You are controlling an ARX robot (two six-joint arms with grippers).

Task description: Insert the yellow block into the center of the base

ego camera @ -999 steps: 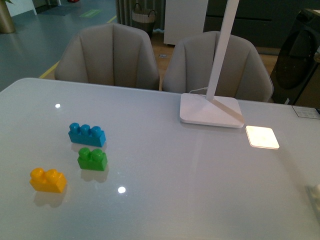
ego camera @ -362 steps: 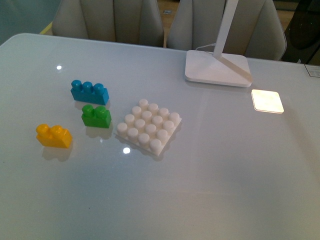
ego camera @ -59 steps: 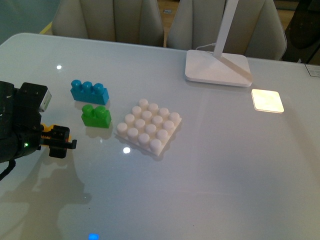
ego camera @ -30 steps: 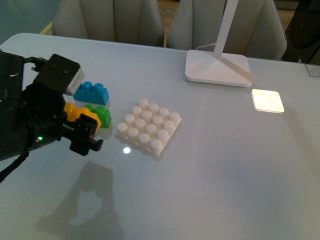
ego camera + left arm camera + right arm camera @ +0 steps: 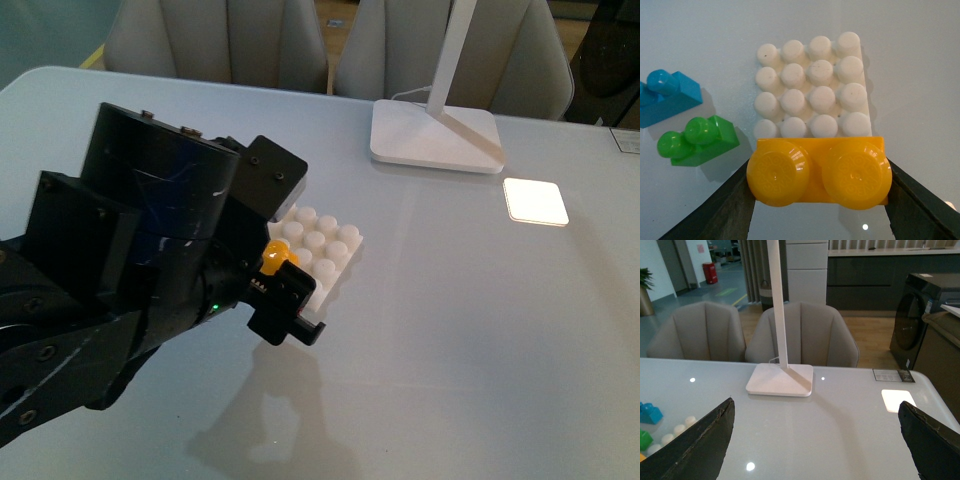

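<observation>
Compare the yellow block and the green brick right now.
The yellow block is clamped in the left gripper, clear of the table; the green brick lies free on the table. The block is yellow-orange, the brick green. Both have two round studs.

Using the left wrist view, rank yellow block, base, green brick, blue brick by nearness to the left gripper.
1. yellow block, in the left gripper
2. base, just past it
3. green brick, beside the base
4. blue brick, beyond the green
</observation>
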